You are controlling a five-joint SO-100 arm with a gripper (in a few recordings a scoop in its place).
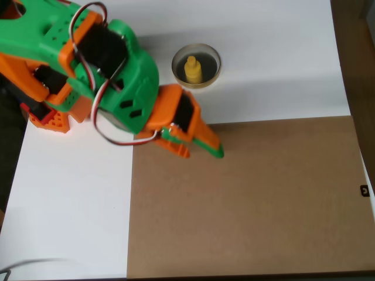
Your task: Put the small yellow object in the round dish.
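Seen from the overhead view, the tool (205, 146) hangs over the edge where the white part of the worktop (70, 193) meets a brown board (246, 205), its orange and green fingers partly open with a visible gap and nothing between them. It touches neither task thing and sits well apart from both, lower in the picture. The small yellow object (193, 68) stands upright inside the round dish (196, 65), knob upward, on the dark floor of the dish and ringed by the pale rim. The dish rests on the white surface near the top of the view, just beside the arm's green body. Judged from this layout, the placing step looks done, and the step in hand is most likely the retreat away from the dish. Any next move would call only for carrying the arm clear without brushing the rim, since a nudge could tip the small piece or slide the light dish.
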